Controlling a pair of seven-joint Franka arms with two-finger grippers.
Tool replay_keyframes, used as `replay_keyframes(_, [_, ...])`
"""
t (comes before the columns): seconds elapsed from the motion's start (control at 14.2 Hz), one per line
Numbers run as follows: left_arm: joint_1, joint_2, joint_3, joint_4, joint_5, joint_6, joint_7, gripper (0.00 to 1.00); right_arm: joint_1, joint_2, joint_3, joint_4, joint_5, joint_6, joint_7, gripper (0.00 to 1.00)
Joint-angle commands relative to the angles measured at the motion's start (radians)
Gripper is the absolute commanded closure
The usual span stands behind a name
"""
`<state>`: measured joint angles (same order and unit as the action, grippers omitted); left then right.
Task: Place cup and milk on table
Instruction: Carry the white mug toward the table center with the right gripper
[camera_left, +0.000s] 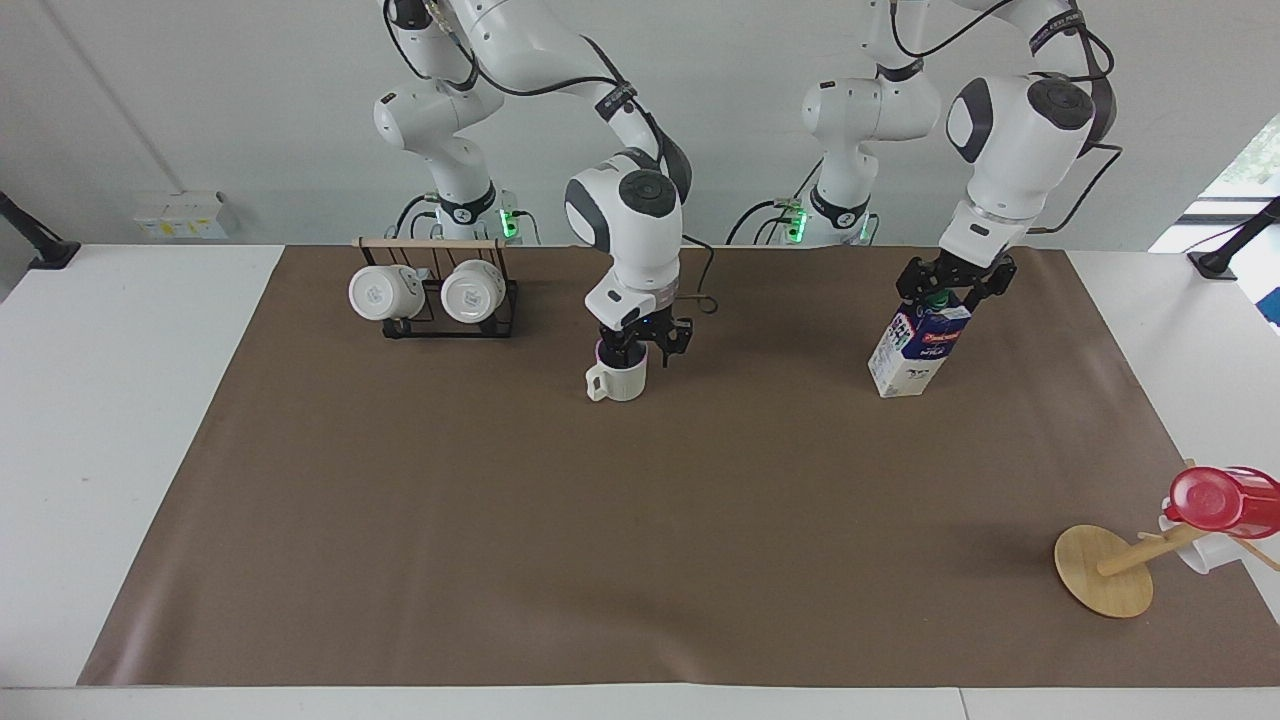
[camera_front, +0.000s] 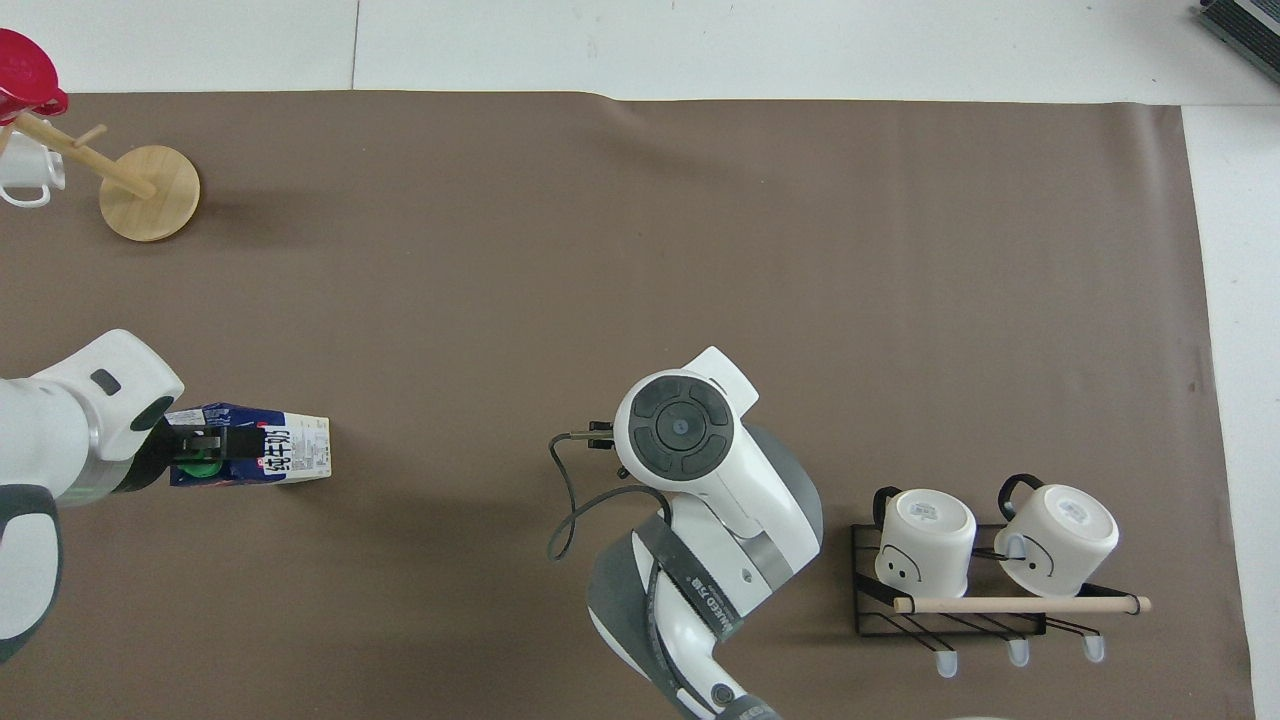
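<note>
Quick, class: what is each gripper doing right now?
Left gripper: open around the milk top.
Right gripper: open, straddling the cup rim.

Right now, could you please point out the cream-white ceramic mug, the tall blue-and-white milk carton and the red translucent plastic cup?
cream-white ceramic mug (camera_left: 622, 381): facing view, on its outer wall.
tall blue-and-white milk carton (camera_left: 912, 355): facing view, on its printed front face.
red translucent plastic cup (camera_left: 1215, 500): facing view, on its side.

arms: glossy white shells, grey joint bands | wrist caps: dark grey discs | cables: black, looped | bases: green lights | grippers: black
</note>
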<state>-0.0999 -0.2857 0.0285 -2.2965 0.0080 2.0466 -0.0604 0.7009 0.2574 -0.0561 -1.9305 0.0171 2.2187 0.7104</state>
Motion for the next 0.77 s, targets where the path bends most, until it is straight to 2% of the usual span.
replay_keyframes(0.0, [-0.015, -0.018, 0.007, -0.024, 0.02, 0.023, 0.001, 0.0, -0.017, -0.085, 0.004, -0.01, 0.01, -0.002, -0.029, 0.0])
replay_keyframes(0.14, [-0.017, -0.018, 0.007, -0.032, 0.02, 0.029, 0.001, 0.09, -0.027, -0.127, 0.001, -0.007, 0.01, -0.03, -0.054, 0.0])
replay_keyframes(0.21, [-0.017, -0.018, 0.007, -0.035, 0.02, 0.038, 0.002, 0.1, -0.034, -0.144, -0.001, -0.005, 0.001, -0.051, -0.06, 0.0])
replay_keyframes(0.42, [-0.015, -0.018, 0.007, -0.035, 0.026, 0.038, 0.014, 0.24, -0.075, -0.199, -0.005, 0.007, -0.003, -0.109, -0.087, 0.0])
replay_keyframes(0.7, [-0.015, -0.018, 0.007, -0.035, 0.026, 0.038, 0.017, 0.33, -0.162, -0.26, -0.007, 0.028, -0.014, -0.186, -0.159, 0.0])
